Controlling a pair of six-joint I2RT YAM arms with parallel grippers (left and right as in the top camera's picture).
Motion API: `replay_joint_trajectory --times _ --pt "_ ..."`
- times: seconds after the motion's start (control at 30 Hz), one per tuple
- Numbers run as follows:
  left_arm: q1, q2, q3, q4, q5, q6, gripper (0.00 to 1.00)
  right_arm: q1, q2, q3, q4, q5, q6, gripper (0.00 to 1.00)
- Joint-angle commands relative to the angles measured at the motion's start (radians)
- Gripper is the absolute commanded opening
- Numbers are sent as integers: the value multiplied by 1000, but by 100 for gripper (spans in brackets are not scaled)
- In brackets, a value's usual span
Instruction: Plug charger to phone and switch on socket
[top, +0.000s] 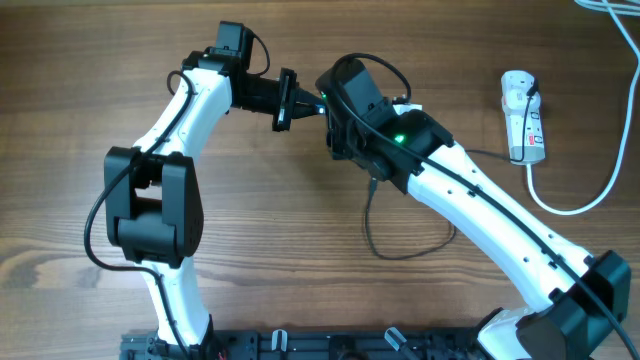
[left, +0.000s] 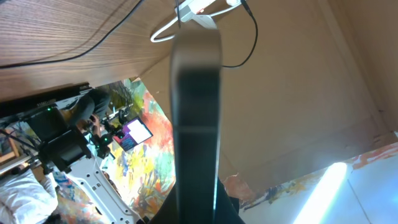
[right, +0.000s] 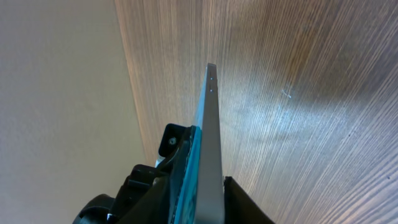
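Note:
The phone is held edge-on in the air between both arms, with its cyan screen showing in the right wrist view. In the left wrist view it is a dark slab rising from the jaws. My left gripper is shut on one end. My right gripper is opening on the other end. In the overhead view only a cyan sliver of the phone shows. The white socket lies at the far right. The charger's thin black cable loops under the right arm; its tip is hidden.
The socket's thick white cord curves along the right edge of the wooden table. A black rail runs along the front edge. The socket and white cord also show in the left wrist view.

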Motion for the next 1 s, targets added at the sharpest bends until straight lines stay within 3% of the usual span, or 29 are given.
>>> replay_joint_trajectory --times 0.0,0.07,0.2,0.37,0.67,0.83,0.97 --pt "-3 -31 3 1 28 -2 4 5 -16 23 -3 0 -3 41" --pt "-3 -31 3 1 21 7 4 0 -21 23 -3 0 -40 51" --pt "-2 -31 3 1 -90 36 4 -39 -71 23 -6 2 -217 82" --pt "0 -31 3 0 -254 163 4 -131 -184 23 -69 -2 -520 99" --pt "0 -31 3 -8 -382 494 4 -271 -315 23 -334 -3 -1204 100" --pt "0 -31 3 -32 -586 507 4 -271 -277 -25 -401 -108 -1411 100" --pt "0 -31 3 -82 -720 507 4 -271 -215 -106 -383 -193 -1406 99"
